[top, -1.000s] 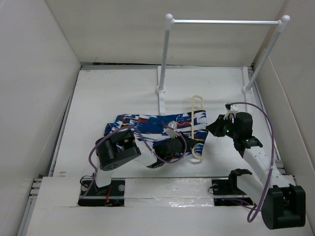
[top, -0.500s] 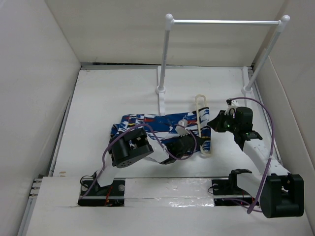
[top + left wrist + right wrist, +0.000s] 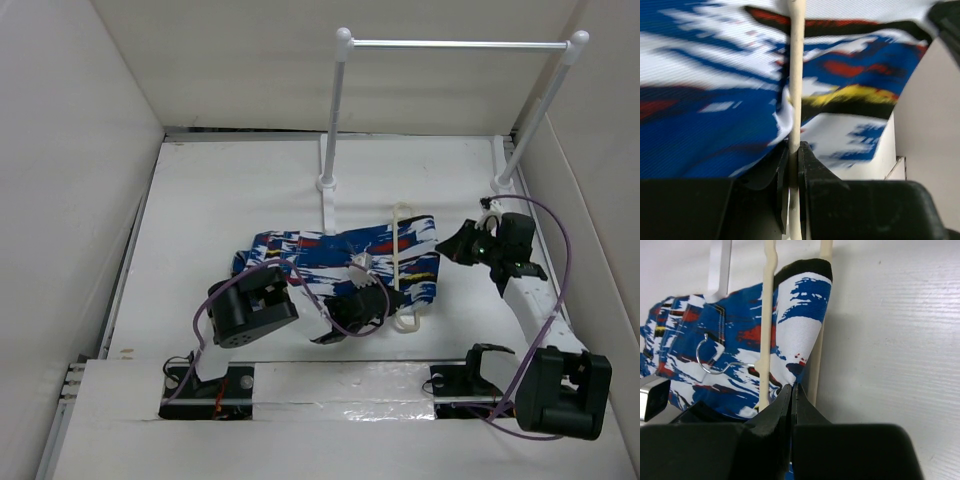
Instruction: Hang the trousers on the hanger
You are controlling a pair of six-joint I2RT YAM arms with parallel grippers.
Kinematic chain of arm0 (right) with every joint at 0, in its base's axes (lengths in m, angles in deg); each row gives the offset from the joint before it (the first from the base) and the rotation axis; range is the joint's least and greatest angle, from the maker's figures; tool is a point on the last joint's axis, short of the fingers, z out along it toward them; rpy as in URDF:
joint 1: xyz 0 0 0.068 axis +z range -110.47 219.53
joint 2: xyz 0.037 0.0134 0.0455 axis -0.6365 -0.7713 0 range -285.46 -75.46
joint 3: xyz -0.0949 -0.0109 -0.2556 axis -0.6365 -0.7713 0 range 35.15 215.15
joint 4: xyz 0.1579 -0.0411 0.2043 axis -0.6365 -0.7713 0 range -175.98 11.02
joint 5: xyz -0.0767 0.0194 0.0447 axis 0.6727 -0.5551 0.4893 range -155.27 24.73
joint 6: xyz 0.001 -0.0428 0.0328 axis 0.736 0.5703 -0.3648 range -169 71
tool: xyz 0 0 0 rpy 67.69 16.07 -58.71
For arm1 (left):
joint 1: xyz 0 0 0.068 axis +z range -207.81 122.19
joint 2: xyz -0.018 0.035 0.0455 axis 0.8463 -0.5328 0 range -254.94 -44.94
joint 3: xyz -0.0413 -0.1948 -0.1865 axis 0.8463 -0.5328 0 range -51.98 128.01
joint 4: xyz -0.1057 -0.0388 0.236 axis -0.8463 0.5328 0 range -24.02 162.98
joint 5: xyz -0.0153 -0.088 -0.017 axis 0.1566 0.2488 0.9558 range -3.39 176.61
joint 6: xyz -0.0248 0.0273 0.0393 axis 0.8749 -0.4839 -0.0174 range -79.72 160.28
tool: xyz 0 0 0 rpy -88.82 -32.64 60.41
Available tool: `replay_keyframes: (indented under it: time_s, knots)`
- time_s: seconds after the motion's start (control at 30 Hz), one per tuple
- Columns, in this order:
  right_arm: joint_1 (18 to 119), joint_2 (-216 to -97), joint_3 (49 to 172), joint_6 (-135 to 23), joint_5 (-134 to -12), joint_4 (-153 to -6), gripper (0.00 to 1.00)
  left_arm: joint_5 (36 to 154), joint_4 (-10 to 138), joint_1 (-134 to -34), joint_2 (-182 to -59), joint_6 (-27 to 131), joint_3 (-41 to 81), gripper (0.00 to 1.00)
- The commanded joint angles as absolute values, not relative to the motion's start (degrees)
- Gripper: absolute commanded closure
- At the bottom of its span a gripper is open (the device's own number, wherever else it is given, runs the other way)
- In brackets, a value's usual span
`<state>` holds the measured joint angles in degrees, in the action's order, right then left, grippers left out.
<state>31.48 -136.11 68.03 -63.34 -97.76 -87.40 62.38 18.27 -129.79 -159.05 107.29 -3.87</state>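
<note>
The trousers (image 3: 320,252) lie crumpled across the middle of the table, threaded between the bars of the cream hanger (image 3: 402,250). My left gripper (image 3: 384,296) is shut on one thin hanger bar (image 3: 795,75), with the printed cloth (image 3: 710,105) bunched right behind it. My right gripper (image 3: 449,244) is shut on the right end of the trousers (image 3: 802,325), pinching a corner of cloth that pokes out between the two hanger bars (image 3: 767,320). The hanger's metal hook (image 3: 710,362) lies on the cloth further left.
A tall white two-post rail (image 3: 340,110) with a metal bar (image 3: 455,44) stands at the back of the table. White walls close in the left (image 3: 70,200) and right (image 3: 600,180) sides. Purple cables loop off both arms.
The right gripper has moved right and a little back, dragging the trousers' end further through the hanger. The left arm swung right then back, still holding the hanger bar.
</note>
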Motion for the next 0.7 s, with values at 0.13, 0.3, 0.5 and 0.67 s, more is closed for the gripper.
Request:
replay_keyframes:
  time_s: [0.13, 0.3, 0.5, 0.67]
  knots:
    - [24.41, -132.15, 73.38, -62.88, -98.22, -73.35, 1.0, 59.36, 35.91, -129.09, -157.09, 104.71, -12.79, 1.0]
    - [22.76, -131.28, 75.32, -60.25, -96.39, -78.71, 1.0, 56.29, 38.56, -128.04, -153.85, 106.29, -14.88, 1.0]
    - [17.74, -129.17, 71.71, -63.5, -98.05, -75.29, 1.0, 53.57, 40.91, -125.57, -144.01, 105.5, -21.57, 1.0]
    - [13.52, -129.34, 70.66, -64.29, -99.9, -74.67, 1.0, 50.83, 45.14, -125.04, -138.2, 105.06, -22.45, 1.0]
